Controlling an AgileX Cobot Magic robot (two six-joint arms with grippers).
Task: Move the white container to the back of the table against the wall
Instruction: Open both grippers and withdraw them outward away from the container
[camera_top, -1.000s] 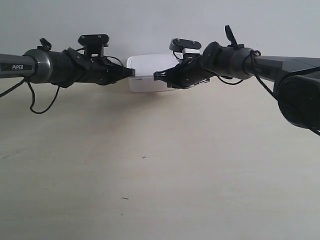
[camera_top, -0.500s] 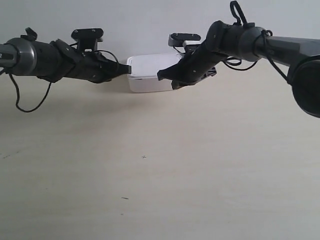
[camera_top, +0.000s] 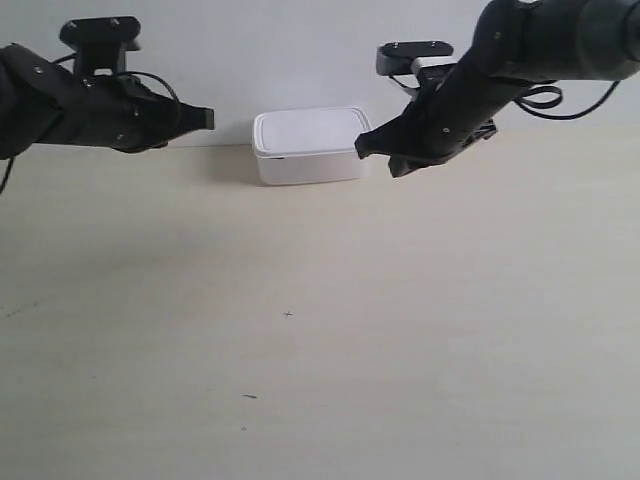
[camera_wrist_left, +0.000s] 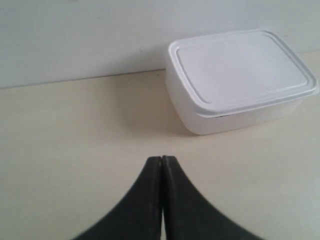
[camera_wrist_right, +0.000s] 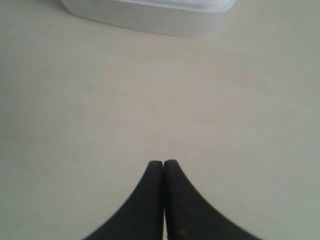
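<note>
Sitting on the table (camera_top: 300, 350) at the foot of the wall (camera_top: 300, 50), the box (camera_top: 307, 146) looks delivered. The left gripper (camera_wrist_left: 162, 162) and right gripper (camera_wrist_right: 164, 165), both clenched empty, hang farther from the wall, off the box — no push seems needed.

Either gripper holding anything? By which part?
Nothing held. Left gripper and right gripper are both shut and empty; the white container sits free on the table by the wall.
</note>
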